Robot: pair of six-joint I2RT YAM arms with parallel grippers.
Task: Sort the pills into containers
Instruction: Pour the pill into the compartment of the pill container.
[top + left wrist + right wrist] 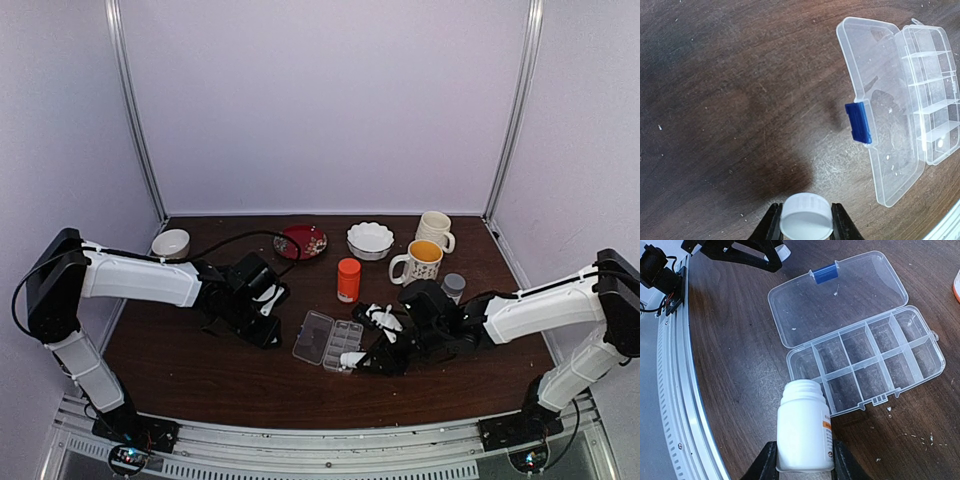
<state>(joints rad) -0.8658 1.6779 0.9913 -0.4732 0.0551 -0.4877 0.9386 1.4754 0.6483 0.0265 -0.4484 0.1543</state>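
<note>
The clear pill box (870, 360) lies open on the dark worktop (200, 370), between the two arms. Its lid (837, 295) is flat beside the little cells (935, 95). Tiny white pills (888, 410), too small to see well, lie on the wood just beside the box, and a few white dots sit on the lid. The right jaws hold a small white bottle (805, 432), with its open mouth at the box's near corner. The left jaws pinch a white cap (806, 223), apart from the box on the lid side. An orange bottle (348, 280) stands behind the box.
</note>
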